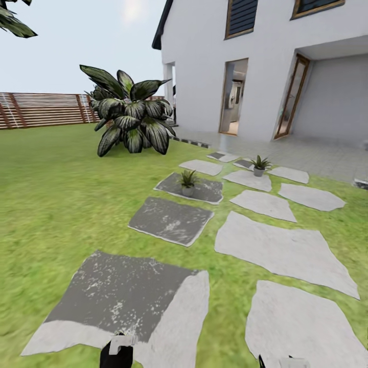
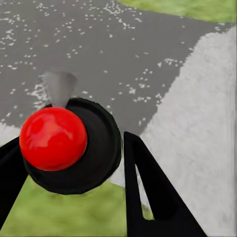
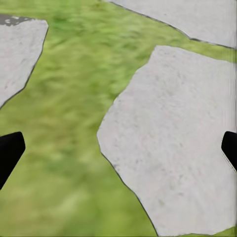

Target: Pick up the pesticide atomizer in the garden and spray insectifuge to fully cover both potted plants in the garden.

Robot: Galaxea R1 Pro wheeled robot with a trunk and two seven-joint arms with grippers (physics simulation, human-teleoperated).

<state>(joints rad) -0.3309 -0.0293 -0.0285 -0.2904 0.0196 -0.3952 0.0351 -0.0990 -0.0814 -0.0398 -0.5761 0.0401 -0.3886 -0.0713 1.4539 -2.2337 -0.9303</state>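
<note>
We see two spiky potted plants [image 1: 188, 183] [image 1: 260, 165] on flat irregular stepping stones [image 1: 284, 249]. Left fingers [image 2: 148, 192] clasp a red-topped black object [image 2: 71, 145]; right fingers [image 3: 10, 153] spread wide, empty.

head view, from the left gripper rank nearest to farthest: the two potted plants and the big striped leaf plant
1. Near potted plant, on a dark stone ahead of the left gripper.
2. Far potted plant, farther right, on a pale stone.
3. Big striped plant, on the lawn beyond.

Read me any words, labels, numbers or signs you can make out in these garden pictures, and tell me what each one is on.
None can be read. The house wall, the fence and the stepping stones carry no lettering. The dark object with a red round top between the left hand's fingers shows no label from this angle.
</note>
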